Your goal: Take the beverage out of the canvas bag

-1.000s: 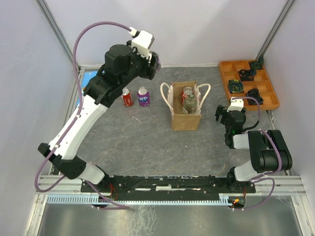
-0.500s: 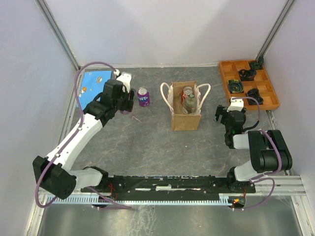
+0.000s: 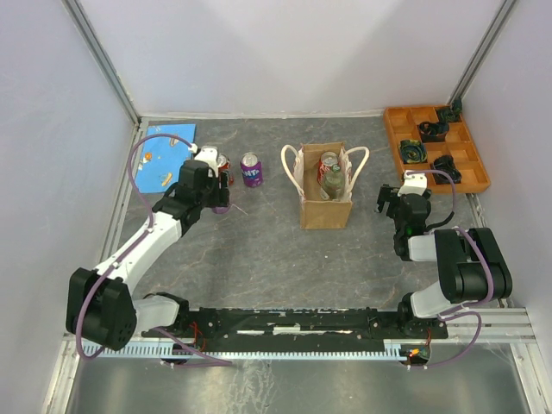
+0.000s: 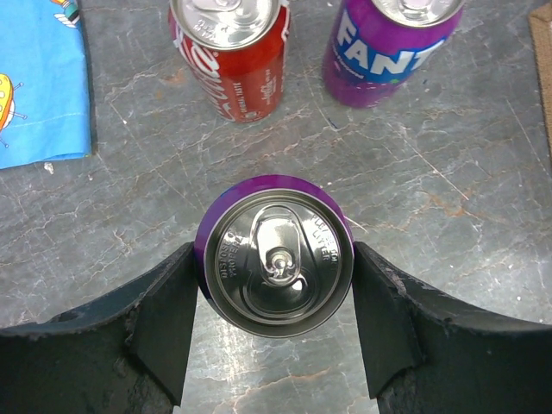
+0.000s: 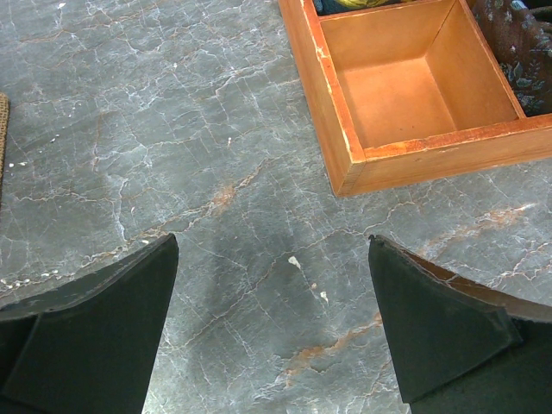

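Observation:
The tan canvas bag (image 3: 325,210) stands mid-table with its cream handles spread. Inside it I see a red-topped can (image 3: 329,159) and a glass bottle (image 3: 333,180). My left gripper (image 4: 274,278) is shut on an upright purple can (image 4: 276,259), one black finger pressed on each side. In the top view the left gripper (image 3: 216,191) is low at the table's left, well apart from the bag. My right gripper (image 5: 272,259) is open over bare table, right of the bag, holding nothing.
A red cola can (image 4: 231,60) and a purple Fanta can (image 4: 390,43) stand just beyond the held can. A blue printed sheet (image 3: 164,153) lies at the far left. The orange compartment tray (image 3: 476,183) sits at the back right, its corner (image 5: 332,112) near my right gripper.
My left arm has swung down from high above the table's left side to low over the table, in front of the red can. The right arm and the bag have not moved.

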### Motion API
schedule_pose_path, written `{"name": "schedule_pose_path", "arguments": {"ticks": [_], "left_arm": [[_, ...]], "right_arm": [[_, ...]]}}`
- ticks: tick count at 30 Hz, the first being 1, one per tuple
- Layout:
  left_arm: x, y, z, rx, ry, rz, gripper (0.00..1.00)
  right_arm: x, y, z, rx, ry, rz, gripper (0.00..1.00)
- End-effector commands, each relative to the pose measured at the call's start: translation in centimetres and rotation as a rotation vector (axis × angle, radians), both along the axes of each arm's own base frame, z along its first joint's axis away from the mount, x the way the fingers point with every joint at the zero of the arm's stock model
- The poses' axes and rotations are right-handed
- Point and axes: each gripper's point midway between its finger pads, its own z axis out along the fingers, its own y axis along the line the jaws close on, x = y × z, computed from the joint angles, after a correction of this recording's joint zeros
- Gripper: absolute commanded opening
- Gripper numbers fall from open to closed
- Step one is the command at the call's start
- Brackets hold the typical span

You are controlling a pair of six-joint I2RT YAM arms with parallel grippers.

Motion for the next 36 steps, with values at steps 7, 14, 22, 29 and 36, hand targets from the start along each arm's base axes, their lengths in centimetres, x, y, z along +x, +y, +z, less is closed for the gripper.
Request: {"name": "schedule_pose_path", "arguments": {"ticks": [7, 14, 22, 29, 36], "left_arm": [[4.1, -0.1, 2.9, -0.089, -0.215, 0.075, 0.03], [5.0, 0.3, 0.2, -0.085, -0.157, 0.086, 0.03], [5.3, 0.3, -1.7, -0.11, -0.103, 0.088, 0.23], [5.4, 0.8, -1.4, -0.111, -0.102, 0.108, 0.9], [5.6, 0.9, 1.3, -0.099, -0.134, 0.099, 0.99]], "right_arm": [[1.1, -0.1, 1.6, -0.006, -0.054, 0.001, 0.99], [1.1, -0.1, 1.6, -0.006, -0.054, 0.002, 0.99], [1.1, -0.1, 1.6, -0.006, -0.054, 0.001, 0.99], [1.1, -0.1, 1.6, -0.006, -0.053, 0.001, 0.99], [1.1, -0.1, 1.6, -0.006, -0.053, 0.001, 0.99]]}}
